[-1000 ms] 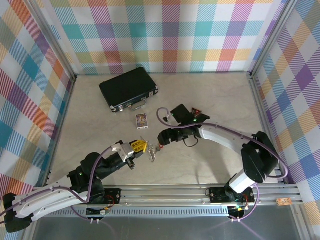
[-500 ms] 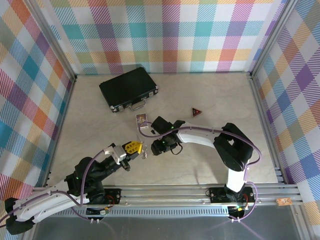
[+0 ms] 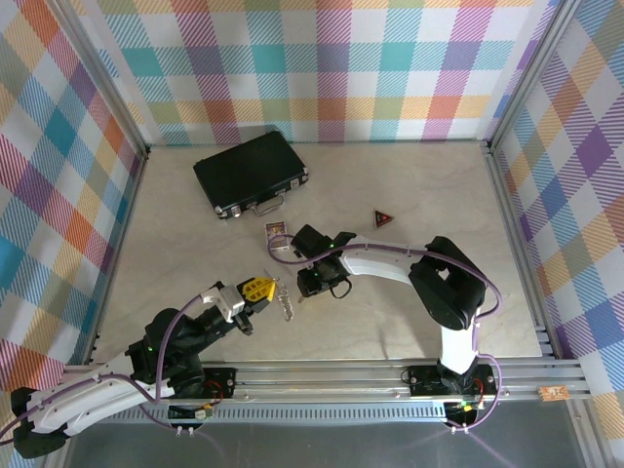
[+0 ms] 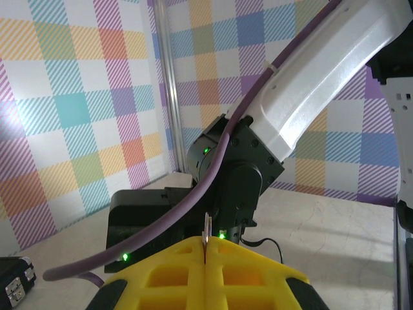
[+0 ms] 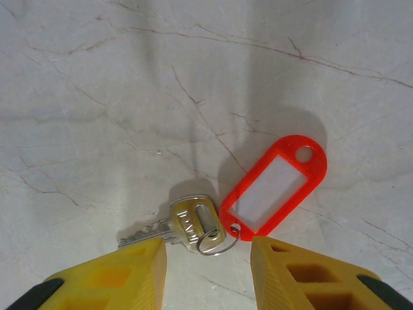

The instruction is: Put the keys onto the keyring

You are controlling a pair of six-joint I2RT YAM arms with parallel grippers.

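The keys lie flat on the table in the right wrist view: a silvery key (image 5: 192, 221) joined by a small split ring to its red plastic tag (image 5: 274, 187). My right gripper (image 5: 208, 259) hangs just above them, open, with a yellow finger on each side of the split ring and touching nothing. From above, that gripper (image 3: 309, 284) points straight down. My left gripper (image 3: 257, 290) is shut on the keyring (image 3: 285, 304), which dangles to its right. Between its closed yellow fingers (image 4: 239, 274) the keyring shows as a thin metal edge (image 4: 206, 231).
A black case (image 3: 252, 171) with a metal handle lies at the back left. A small card (image 3: 278, 234) sits behind the grippers and a dark red triangular piece (image 3: 384, 218) lies to the right. The right arm's wrist (image 4: 235, 187) stands close in front of my left gripper.
The right arm has swung left from near the triangular piece and lowered over the keys, its jaws narrowing. The left gripper drew back slightly, still holding the keyring.
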